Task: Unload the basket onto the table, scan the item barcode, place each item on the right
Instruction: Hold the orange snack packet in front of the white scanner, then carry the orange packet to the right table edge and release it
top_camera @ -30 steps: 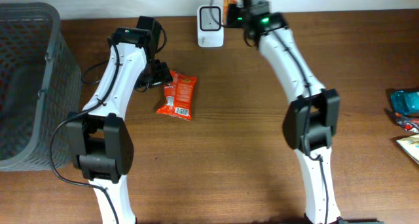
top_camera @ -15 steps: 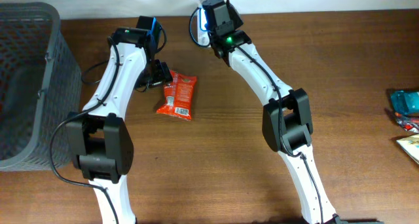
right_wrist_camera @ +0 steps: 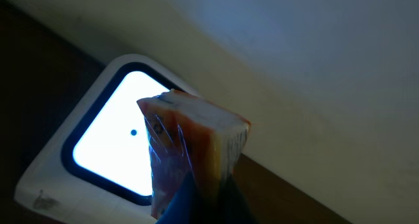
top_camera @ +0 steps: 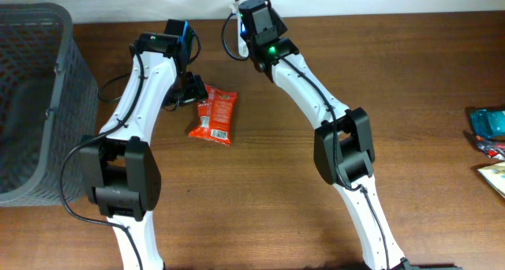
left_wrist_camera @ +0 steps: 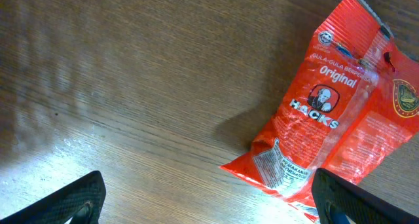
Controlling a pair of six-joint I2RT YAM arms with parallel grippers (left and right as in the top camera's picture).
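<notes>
- The grey mesh basket point(top_camera: 35, 104) stands at the left edge of the table point(top_camera: 410, 80); from overhead, only its dark mesh walls and floor can be made out inside it.
- The right gripper point(top_camera: 254, 24) is at the far edge of the table, clamped together on an orange-and-white pack point(right_wrist_camera: 196, 152).
- In the right wrist view the pack stands upright in front of the lit window of the white scanner point(right_wrist_camera: 105, 145) and covers part of its right side. Whether the two touch cannot be told.
- The pack is wrapped in clear film that catches the scanner's light. No barcode can be read on it in the dim picture.
- The left gripper point(top_camera: 192, 90) hangs low over the bare wood with its fingers wide apart and nothing between them.
- A red snack packet point(left_wrist_camera: 327, 132) lies flat on the table just beside the left gripper. It is printed "HACKS Original", and its lower end is crumpled.
- At the right edge of the table, well apart from both arms, lie a teal packet point(top_camera: 488, 121) and a few other packets point(top_camera: 493, 175), cut off by the frame.
</notes>
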